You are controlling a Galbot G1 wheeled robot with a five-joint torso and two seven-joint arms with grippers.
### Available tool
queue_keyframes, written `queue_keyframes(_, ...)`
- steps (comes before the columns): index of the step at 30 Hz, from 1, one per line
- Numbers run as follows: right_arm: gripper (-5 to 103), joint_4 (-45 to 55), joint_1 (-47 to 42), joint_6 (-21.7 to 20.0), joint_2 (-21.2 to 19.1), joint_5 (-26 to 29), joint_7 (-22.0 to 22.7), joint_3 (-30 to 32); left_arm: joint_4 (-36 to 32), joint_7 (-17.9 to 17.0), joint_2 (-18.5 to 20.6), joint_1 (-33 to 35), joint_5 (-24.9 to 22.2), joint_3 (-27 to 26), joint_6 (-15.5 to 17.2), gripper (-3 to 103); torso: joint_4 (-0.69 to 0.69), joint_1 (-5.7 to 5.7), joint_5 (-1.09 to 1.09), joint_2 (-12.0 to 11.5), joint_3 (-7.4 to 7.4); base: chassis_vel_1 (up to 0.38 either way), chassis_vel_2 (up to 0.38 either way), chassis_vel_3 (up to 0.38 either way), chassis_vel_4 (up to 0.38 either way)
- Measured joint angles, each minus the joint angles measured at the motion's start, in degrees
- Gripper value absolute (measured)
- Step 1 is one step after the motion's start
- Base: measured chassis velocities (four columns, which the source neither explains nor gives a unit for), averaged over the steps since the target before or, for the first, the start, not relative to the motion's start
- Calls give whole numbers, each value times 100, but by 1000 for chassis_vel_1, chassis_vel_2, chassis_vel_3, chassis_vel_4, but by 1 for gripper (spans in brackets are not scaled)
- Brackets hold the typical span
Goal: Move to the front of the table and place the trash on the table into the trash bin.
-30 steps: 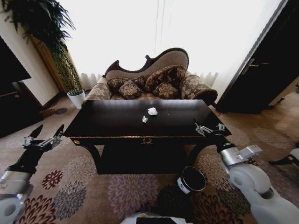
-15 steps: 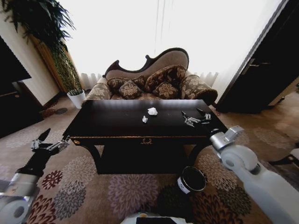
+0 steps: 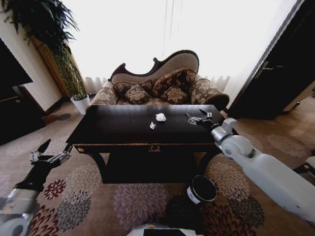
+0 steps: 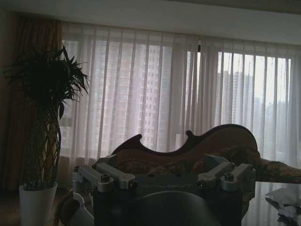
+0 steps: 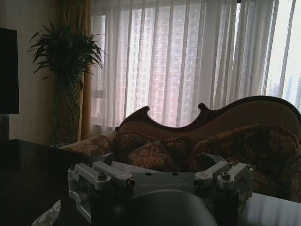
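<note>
My robot's arms are glossy white-grey rounded shells with silver joint collars, ending in black wrists and grippers, the left gripper and right gripper with silver screwed finger links.

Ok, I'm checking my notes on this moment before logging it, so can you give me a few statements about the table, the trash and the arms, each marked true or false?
1. Two white paper balls lie on the table. True.
2. The right gripper is shut on a paper ball. False: it is open above the table's right part, apart from the balls.
3. The trash bin stands on the carpet near the table's front right leg. True.
4. The left gripper is over the tabletop. False: it is open, low, left of the table, over the carpet.
</note>
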Motion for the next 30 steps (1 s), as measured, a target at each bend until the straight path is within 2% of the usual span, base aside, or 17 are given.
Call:
queue_keyframes(3,100,-229,598,-1,159,63,4,-704,-2,10,-40,25,5,-21,-7,100,0,0,1,0,0,0,0,0,0)
queue_keyframes(6,100,-308,820,-8,244,85,11,-970,-1,18,-59,38,13,-28,-13,100,1,0,0,0,0,0,0,0,0)
queue_keyframes(7,100,-400,1109,-36,381,107,34,-1285,0,24,-80,48,20,-35,-21,100,0,0,1,0,0,0,0,0,0)
queue_keyframes(17,100,-1189,2286,-41,1023,6,76,-2440,20,36,-141,84,36,-88,-36,100,1,0,-1,1,0,0,0,0,0)
queue_keyframes(23,100,-1704,2553,-73,1320,-140,254,-2791,47,38,-138,79,28,-112,-39,100,0,0,1,1,0,0,0,0,0)
queue_keyframes(26,100,-2023,2690,-268,1519,-224,582,-2957,113,39,-132,36,32,-103,-39,100,1,0,0,1,0,0,0,0,0)
queue_keyframes(30,100,-2179,2768,-472,1593,-154,729,-3052,174,39,-130,-8,54,-74,-39,100,0,0,0,1,0,0,0,0,0)
